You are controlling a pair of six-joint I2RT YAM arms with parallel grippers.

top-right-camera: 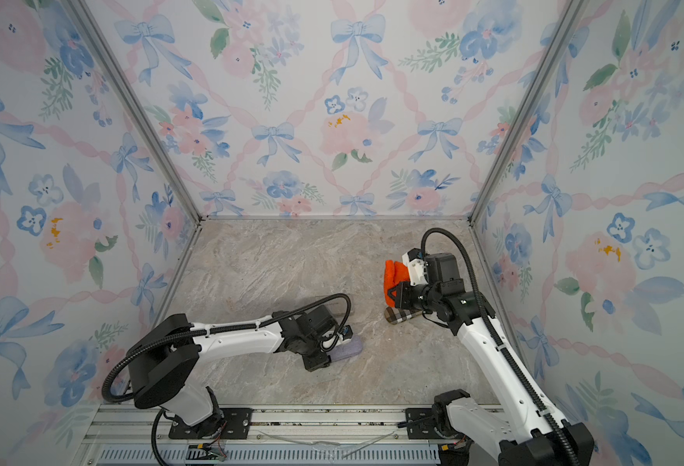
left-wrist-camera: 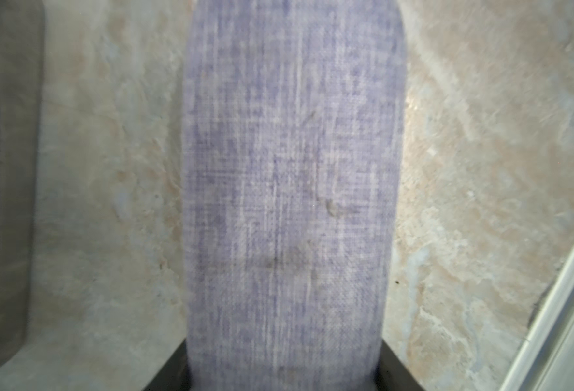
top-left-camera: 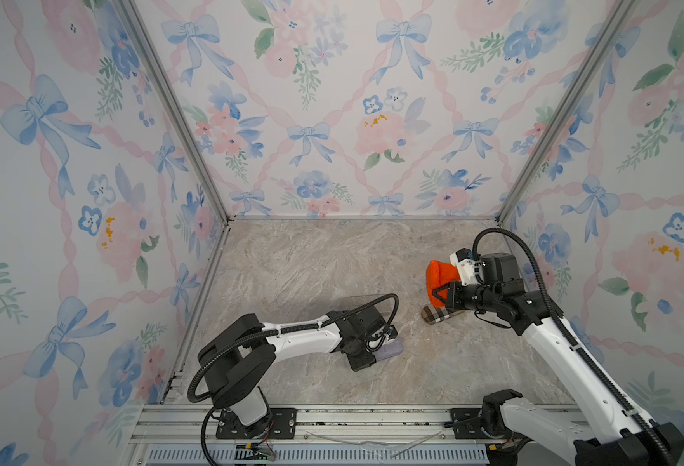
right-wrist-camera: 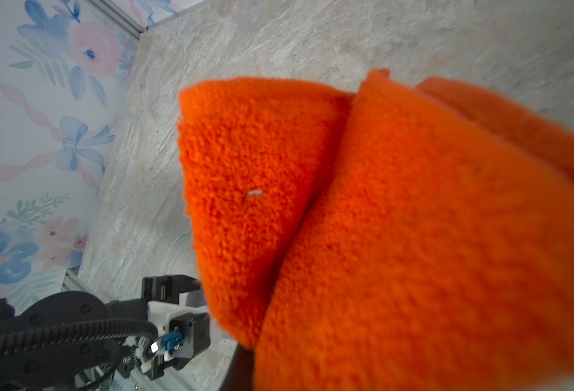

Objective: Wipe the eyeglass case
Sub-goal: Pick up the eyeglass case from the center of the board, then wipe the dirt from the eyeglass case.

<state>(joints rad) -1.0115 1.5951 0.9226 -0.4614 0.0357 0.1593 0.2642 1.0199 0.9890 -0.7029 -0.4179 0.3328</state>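
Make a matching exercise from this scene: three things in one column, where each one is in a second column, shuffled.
Things:
1. purple case
2. orange cloth
3. checked case

Places:
A. gripped in the right tool
B. lying on the table, in no tool
C. gripped in the left tool

Pairs: 1-C, 2-A, 3-B

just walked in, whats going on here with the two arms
The left gripper is shut on one end of a purple eyeglass case lying on the marble table. The right gripper holds a bunched orange cloth up off the table, well apart from that case, so no wiping contact yet. A plaid case lies below the right arm.
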